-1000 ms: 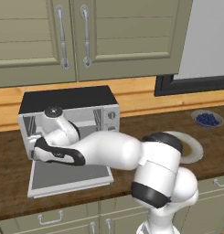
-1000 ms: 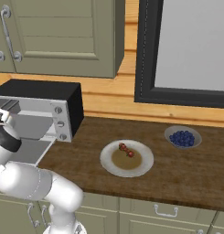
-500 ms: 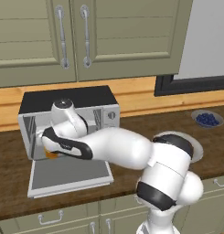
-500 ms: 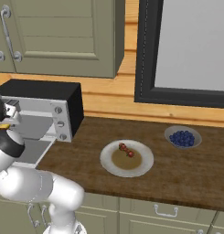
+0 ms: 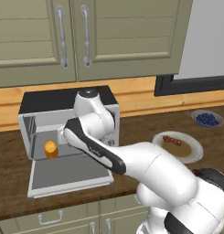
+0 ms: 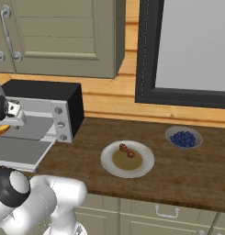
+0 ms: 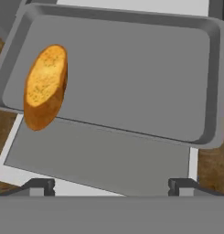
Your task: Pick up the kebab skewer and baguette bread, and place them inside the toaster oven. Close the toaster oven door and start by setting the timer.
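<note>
1. Gripper [image 7: 111, 185]: we log the finger tips set wide apart, nothing between them, poised over the open oven.
2. Baguette bread [image 7: 45, 86]: free of the hand, at the near left edge of the grey tray [image 7: 131, 77] inside the toaster oven [image 5: 67, 103]; we cannot tell whether it rests flat or is mid-fall.
3. Toaster oven door [image 5: 70, 176]: dropped open, flat.
4. Kebab skewer [image 6: 126, 150]: on the cream plate [image 6: 115, 166], well apart from the oven, beside the bowl of blueberries [image 6: 183, 138].
5. Risk, in our judgement: the loaf overhangs the tray lip, so it may roll onto the door and block closing.
</note>
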{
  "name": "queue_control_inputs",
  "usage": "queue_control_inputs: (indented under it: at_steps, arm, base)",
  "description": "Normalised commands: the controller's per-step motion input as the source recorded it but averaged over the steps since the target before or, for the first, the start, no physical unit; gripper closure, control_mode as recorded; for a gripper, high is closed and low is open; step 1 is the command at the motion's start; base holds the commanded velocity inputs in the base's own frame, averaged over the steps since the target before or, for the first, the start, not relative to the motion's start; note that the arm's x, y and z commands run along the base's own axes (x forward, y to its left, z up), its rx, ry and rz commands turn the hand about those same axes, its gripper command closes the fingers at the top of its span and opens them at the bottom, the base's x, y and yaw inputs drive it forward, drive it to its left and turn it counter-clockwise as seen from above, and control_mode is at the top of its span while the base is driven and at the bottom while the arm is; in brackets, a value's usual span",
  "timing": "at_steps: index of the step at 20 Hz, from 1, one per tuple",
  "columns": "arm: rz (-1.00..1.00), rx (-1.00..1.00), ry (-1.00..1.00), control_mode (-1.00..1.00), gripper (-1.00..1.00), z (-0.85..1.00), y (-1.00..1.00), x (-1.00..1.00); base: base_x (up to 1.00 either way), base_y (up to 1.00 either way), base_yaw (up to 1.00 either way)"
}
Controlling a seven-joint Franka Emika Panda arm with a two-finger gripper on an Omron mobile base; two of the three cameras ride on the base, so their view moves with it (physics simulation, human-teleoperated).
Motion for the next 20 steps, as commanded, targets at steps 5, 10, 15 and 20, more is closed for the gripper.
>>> queue_control_inputs:
  at_steps: [5,10,15,20]
  arm:
    - [0.04,-0.02,0.0,-1.0,-1.0,0.03,-1.0,-0.65]
    - [0.1,-0.05,0.01,-1.0,-1.0,0.0,-1.0,-0.35]
    - [0.04,-0.07,0.11,-1.0,-1.0,0.0,-1.0,-0.05]
    - [0.0,-0.1,0.06,-1.0,-1.0,0.0,-1.0,0.02]
  base:
    - [0.0,0.0,0.0]
    - [0.0,0.0,0.0]
    - [0.0,0.0,0.0]
    - [0.0,0.0,0.0]
